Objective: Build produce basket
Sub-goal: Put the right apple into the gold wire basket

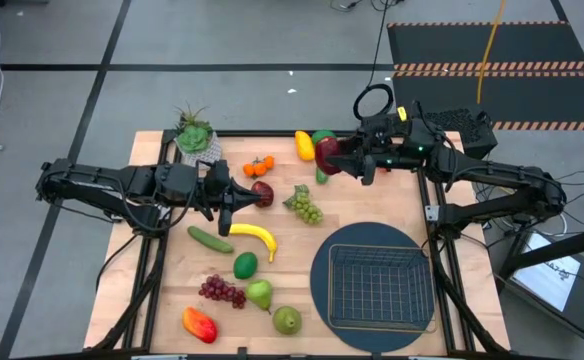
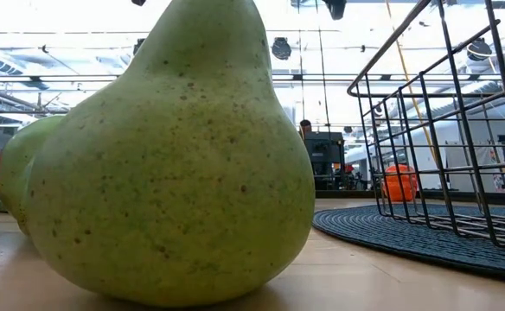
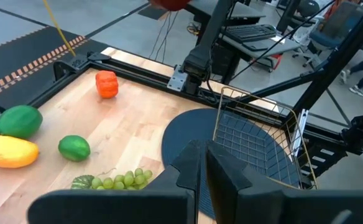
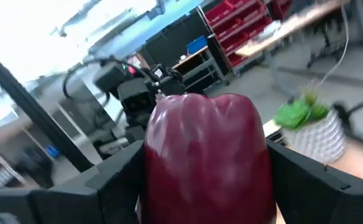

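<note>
Right gripper [image 1: 334, 158]: raised over the desk's far edge, jaws clamped on a dark red bell pepper [image 4: 203, 155]
Left gripper [image 1: 225, 211]: jaws together, empty, high over the desk [image 1: 162, 290]
Basket [image 1: 377, 289]: on the round dark mat [image 1: 322, 270], near right, nothing inside
Other produce: scattered across the desk, well apart from the basket
</note>
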Robot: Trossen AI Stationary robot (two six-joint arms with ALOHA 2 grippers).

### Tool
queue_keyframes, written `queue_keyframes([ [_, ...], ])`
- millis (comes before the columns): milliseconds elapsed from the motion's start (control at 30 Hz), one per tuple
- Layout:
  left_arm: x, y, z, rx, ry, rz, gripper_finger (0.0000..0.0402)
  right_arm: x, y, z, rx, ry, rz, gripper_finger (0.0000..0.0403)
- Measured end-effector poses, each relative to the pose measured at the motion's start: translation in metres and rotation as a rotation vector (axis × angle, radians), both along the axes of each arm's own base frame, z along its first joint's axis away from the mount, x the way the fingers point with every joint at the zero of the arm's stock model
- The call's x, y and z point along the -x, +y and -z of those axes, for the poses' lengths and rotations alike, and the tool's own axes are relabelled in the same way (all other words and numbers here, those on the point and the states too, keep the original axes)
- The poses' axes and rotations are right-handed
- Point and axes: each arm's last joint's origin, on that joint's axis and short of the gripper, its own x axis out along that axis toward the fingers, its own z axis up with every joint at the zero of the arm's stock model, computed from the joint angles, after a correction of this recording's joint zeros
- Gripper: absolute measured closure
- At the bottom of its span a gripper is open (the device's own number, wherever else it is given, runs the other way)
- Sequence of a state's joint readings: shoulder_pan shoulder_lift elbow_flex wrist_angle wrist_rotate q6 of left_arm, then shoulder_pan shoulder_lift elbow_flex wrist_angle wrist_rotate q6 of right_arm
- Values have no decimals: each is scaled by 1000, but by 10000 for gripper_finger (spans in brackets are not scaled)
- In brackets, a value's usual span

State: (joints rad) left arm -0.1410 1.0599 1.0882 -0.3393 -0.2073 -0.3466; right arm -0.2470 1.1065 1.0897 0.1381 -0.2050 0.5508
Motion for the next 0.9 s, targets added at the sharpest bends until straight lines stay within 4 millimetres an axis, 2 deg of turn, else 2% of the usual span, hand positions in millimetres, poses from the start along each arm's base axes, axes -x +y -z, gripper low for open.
queue_keyframes([
  [133, 0, 0, 0, 2, 0, -1, 378, 0, 0, 0, 197, 8, 10, 110],
  [467, 0, 1, 0, -8, -1, -21, 378, 0, -2, -1, 436, 26, 95, 110],
  [600, 0, 1, 0, -25, 1, -18, 378, 0, -2, -1, 409, 24, 93, 110],
  [900, 0, 1, 0, -63, 5, -7, 378, 0, -2, -1, 135, 2, 81, 110],
])
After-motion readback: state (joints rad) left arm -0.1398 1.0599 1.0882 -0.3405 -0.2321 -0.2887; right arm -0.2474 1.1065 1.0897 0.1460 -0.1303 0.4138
